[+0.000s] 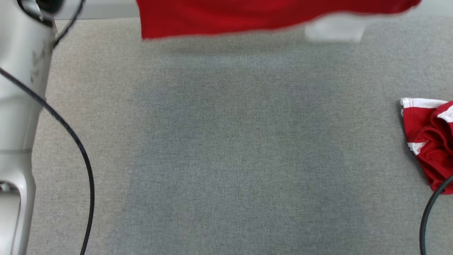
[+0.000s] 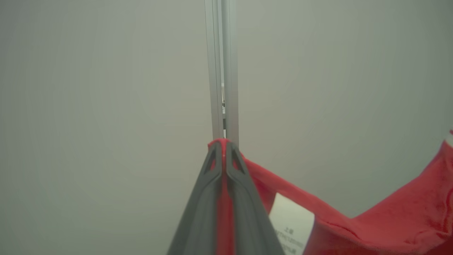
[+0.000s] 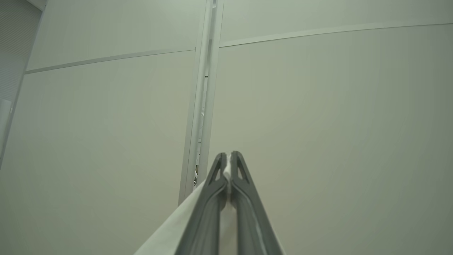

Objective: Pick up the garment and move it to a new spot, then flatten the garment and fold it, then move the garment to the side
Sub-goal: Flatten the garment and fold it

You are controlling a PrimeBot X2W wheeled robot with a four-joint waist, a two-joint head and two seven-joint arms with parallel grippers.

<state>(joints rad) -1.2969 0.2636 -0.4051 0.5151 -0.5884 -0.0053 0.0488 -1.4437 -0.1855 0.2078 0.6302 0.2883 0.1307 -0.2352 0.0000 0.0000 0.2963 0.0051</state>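
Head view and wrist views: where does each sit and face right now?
Head view: on the head, facing down at the grey surface; red garment hangs across the top, pale left forearm at left.
Left wrist view: on the left wrist, facing a pale wall along the left claw, shut on the garment.
Right wrist view: on the right wrist, facing that wall along the right claw, shut on white cloth.
Shared: both wrist views show the metal post.
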